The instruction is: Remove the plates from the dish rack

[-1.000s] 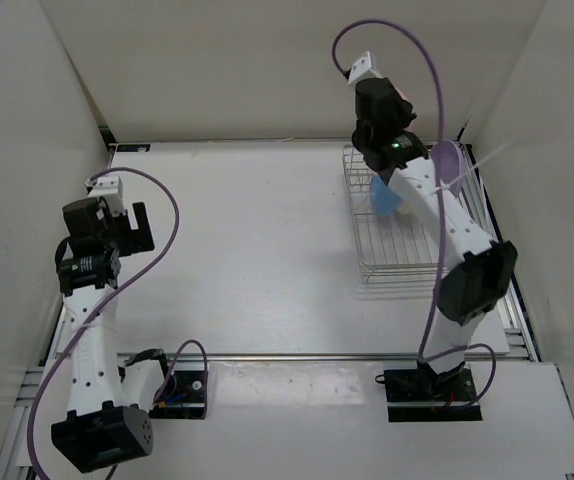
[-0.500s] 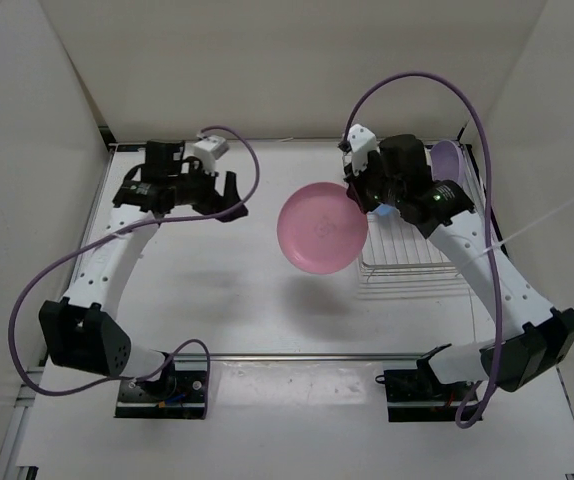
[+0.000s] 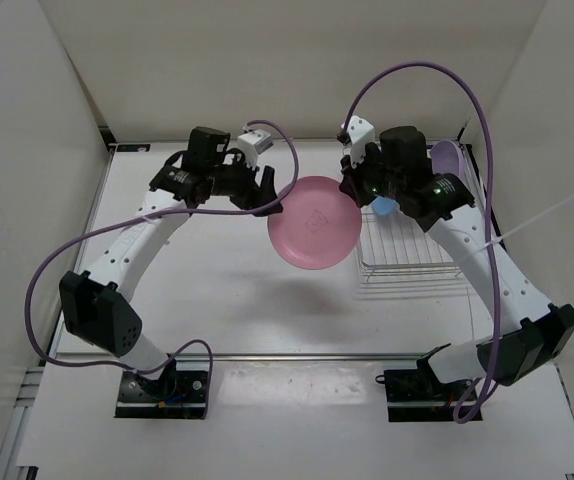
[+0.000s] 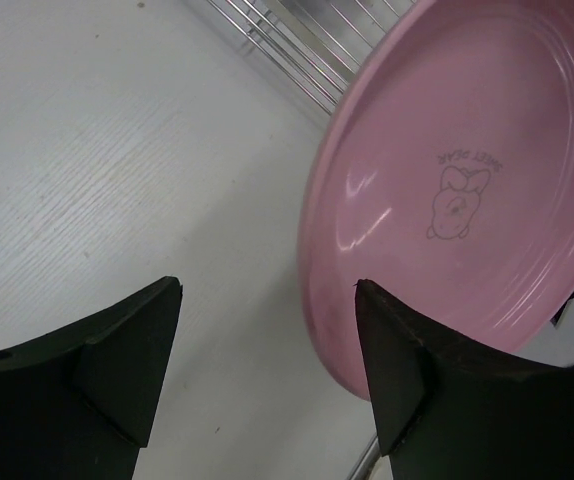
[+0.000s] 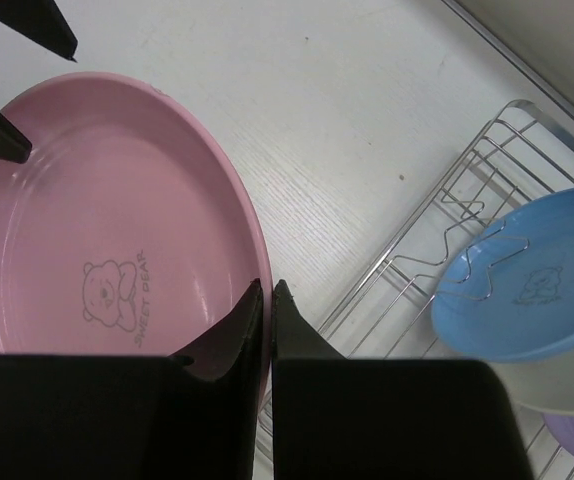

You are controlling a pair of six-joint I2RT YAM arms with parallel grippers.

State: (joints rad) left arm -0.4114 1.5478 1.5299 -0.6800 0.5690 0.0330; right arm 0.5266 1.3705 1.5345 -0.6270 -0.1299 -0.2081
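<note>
Top external: left fingers (image 4: pixel 117 360) spread, moved beside pink plate (image 3: pixel 314 222); right fingers (image 5: pixel 235 340) pinch rim.

A robotics lab cell: bare white panels (image 3: pixel 267 70) box in a white table (image 3: pixel 217 270) carrying two cabled robot arms (image 3: pixel 132 255).

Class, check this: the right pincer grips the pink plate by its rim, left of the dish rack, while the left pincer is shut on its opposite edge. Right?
Not quite. The left pincer is open, spread wide, not shut on the pink plate; the left wrist view shows it. The right pincer does grip the rim, left of the dish rack.
</note>
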